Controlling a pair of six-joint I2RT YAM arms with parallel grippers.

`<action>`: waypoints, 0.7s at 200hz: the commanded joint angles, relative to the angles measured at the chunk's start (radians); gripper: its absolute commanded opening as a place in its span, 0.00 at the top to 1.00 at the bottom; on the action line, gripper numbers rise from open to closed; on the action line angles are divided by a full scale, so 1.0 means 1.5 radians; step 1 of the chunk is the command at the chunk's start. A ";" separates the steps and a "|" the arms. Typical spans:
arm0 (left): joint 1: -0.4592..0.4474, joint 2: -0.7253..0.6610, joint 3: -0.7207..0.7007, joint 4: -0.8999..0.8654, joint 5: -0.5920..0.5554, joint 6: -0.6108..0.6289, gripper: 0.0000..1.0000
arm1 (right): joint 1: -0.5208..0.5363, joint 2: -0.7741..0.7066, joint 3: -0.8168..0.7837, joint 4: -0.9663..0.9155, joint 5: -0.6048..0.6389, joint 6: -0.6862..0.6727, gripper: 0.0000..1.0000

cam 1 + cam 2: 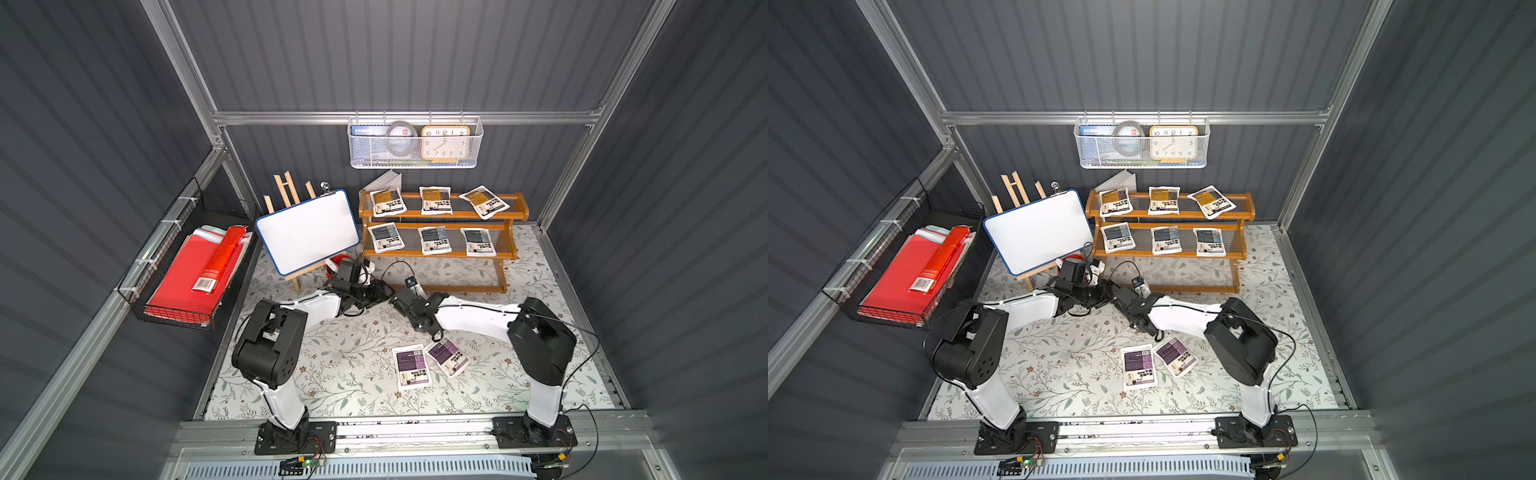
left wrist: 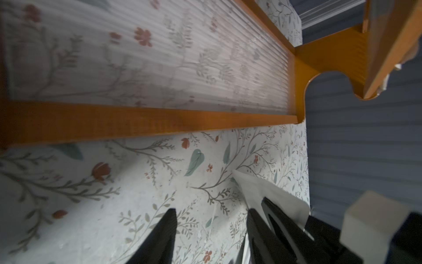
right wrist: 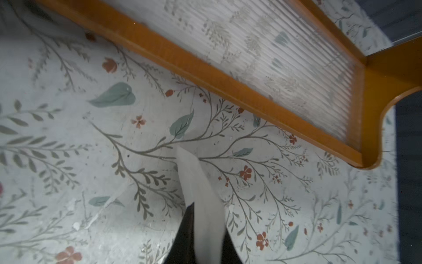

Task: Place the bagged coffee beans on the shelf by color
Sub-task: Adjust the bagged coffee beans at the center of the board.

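Floral-papered counter (image 1: 353, 353) inside grey walls: in both top views the shelf (image 1: 521, 208) carries three amber pouches (image 1: 435, 200) on its top tier and three blue-grey pouches (image 1: 434, 240) on the middle one; two purple pouches (image 1: 411, 366) lie on the counter between the arms. Left wrist view: the left jaws stand apart, counter showing between them, a white pouch (image 2: 269, 194) just beside one finger, in front of the shelf's lowest tier. Right wrist view: the right jaws are clamped on that pouch's edge.
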 commanded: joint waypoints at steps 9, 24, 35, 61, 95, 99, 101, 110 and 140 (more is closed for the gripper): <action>0.004 -0.024 -0.007 -0.051 -0.078 -0.017 0.46 | 0.042 0.014 0.015 -0.056 0.052 -0.005 0.89; 0.004 -0.023 -0.015 -0.048 -0.085 -0.024 0.46 | 0.049 0.005 0.014 -0.036 -0.012 0.000 0.77; 0.005 -0.024 -0.021 -0.043 -0.084 -0.029 0.45 | 0.049 -0.005 0.001 -0.020 -0.051 0.010 0.66; 0.005 -0.030 -0.036 -0.022 -0.066 -0.032 0.41 | 0.046 -0.045 -0.048 0.050 -0.136 0.006 0.51; 0.005 -0.028 -0.034 -0.022 -0.047 -0.007 0.38 | 0.037 -0.107 -0.095 0.135 -0.236 0.001 0.45; 0.004 -0.027 -0.033 -0.022 -0.045 -0.003 0.38 | 0.036 -0.115 -0.101 0.145 -0.244 0.005 0.45; 0.004 -0.026 -0.032 -0.022 -0.045 -0.002 0.38 | 0.035 -0.119 -0.104 0.151 -0.248 0.005 0.45; 0.003 -0.022 -0.032 -0.023 -0.043 0.003 0.37 | 0.030 -0.137 -0.118 0.174 -0.273 0.009 0.45; -0.024 0.002 -0.010 -0.046 -0.036 0.034 0.35 | -0.009 -0.175 -0.161 0.219 -0.322 0.055 0.46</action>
